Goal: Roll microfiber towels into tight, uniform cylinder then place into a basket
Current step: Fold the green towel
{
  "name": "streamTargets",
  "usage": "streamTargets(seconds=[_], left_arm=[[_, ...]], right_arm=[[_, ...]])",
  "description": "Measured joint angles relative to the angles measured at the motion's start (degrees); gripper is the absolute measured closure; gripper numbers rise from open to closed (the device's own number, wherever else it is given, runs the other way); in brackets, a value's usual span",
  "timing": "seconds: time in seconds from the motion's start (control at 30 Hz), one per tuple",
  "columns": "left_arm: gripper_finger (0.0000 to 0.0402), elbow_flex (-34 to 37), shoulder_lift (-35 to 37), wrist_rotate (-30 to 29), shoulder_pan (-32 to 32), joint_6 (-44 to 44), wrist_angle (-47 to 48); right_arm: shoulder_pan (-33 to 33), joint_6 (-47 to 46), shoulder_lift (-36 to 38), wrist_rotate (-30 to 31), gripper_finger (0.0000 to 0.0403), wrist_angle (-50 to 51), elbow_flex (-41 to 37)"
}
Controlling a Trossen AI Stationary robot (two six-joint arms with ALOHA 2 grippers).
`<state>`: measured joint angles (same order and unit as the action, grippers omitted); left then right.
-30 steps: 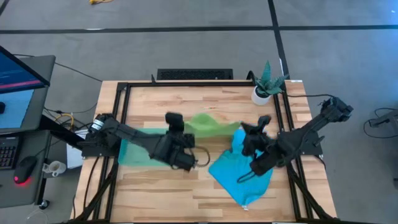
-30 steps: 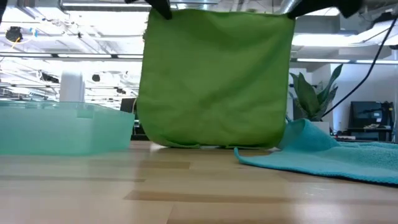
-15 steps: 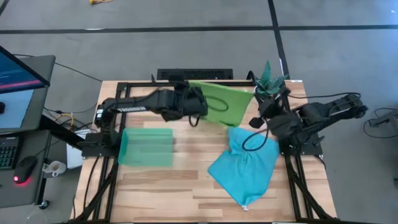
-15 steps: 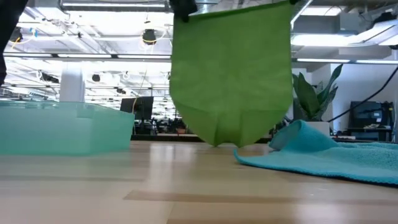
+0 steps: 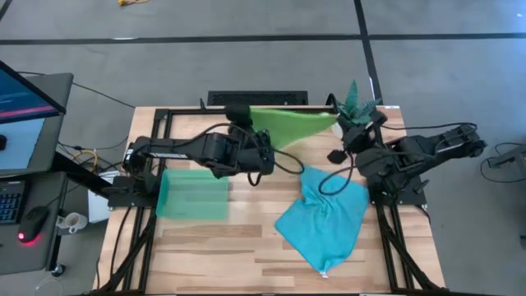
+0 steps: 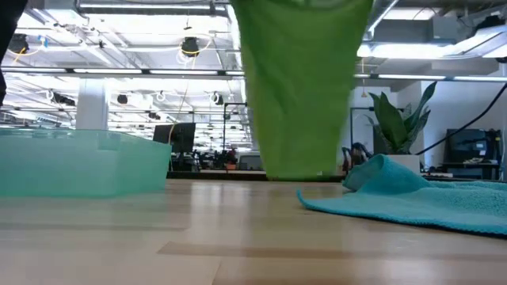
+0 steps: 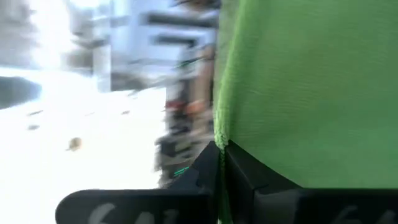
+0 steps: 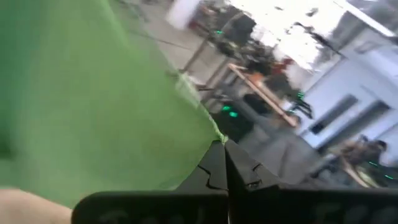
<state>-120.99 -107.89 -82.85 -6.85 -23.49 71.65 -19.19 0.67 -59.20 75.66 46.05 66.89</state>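
Note:
The lime green microfiber towel (image 5: 288, 125) hangs in the air over the table's far part, stretched between my two grippers. My left gripper (image 5: 241, 111) is shut on its left upper corner and my right gripper (image 5: 341, 123) is shut on its right upper corner. In the low view the green towel (image 6: 301, 87) hangs down with its lower edge close to the table; whether that edge touches the table, I cannot tell. The sky blue towel (image 5: 325, 218) lies crumpled on the table's right half. The teal basket (image 5: 193, 195) stands on the left. My left gripper pinches the green towel's upper corner (image 7: 219, 138) between its two fingers, at the cloth's side edge. The fingers lie nearly level. The towel hangs below the hold. My right gripper pinches the towel's other upper corner (image 8: 213, 133) between its two fingers, lying nearly level. The cloth hangs below, and its top edge (image 5: 292, 113) runs straight across to the left gripper.
A potted plant (image 5: 353, 105) stands at the far right corner, just beside my right gripper. A black frame (image 5: 156, 156) runs around the table. A monitor and desk (image 5: 25, 99) stand beyond the left edge. There is bare wood along the near edge (image 5: 222, 255).
Both grippers have risen and gone toward the table's far edge, carrying the green towel, and have tipped closer to level. The towel has moved from over the table's middle to its far part. In the low view it now shows narrower.

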Motion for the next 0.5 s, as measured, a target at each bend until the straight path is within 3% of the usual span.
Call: streamTargets(seconds=[0.07,0.13,0.2,0.3,0.33,0.37,0.47,0.5], left_arm=[[0.0400,-0.01,0.01,-4.32,0.17,-2.04,0.02],[0.0400,0.00,0.01,-2.82,0.55,-2.24,0.06],[0.0400,-0.04,0.05,7.18,0.87,0.47,0.17],[0.0400,0.01,-0.02,32.19,1.44,2.37,3.32],[0.0401,0.04,-0.10,35.33,1.83,2.19,4.58],[0.0401,0.04,-0.10,33.90,2.23,2.46,5.33],[0.0401,-0.09,-0.05,17.12,4.76,7.17,5.60],[0.0401,-0.48,-0.05,15.78,5.59,8.10,6.04]], right_arm=[[-0.20,2.16,0.04,-3.44,0.0397,-1.35,0.00],[-0.33,2.38,-0.04,-3.19,0.0397,-4.01,0.00],[-1.16,2.68,-0.02,1.59,0.0399,-4.63,0.00],[-1.84,4.97,0.00,0.90,0.0400,-5.11,0.00],[-1.91,5.23,-0.08,1.17,0.0400,-5.27,0.00],[-1.95,5.32,-0.09,1.91,0.0400,-5.46,0.00],[-1.62,5.36,0.04,2.12,0.0401,-5.89,0.00],[-1.46,5.36,-0.01,1.51,0.0401,-5.89,0.00]])
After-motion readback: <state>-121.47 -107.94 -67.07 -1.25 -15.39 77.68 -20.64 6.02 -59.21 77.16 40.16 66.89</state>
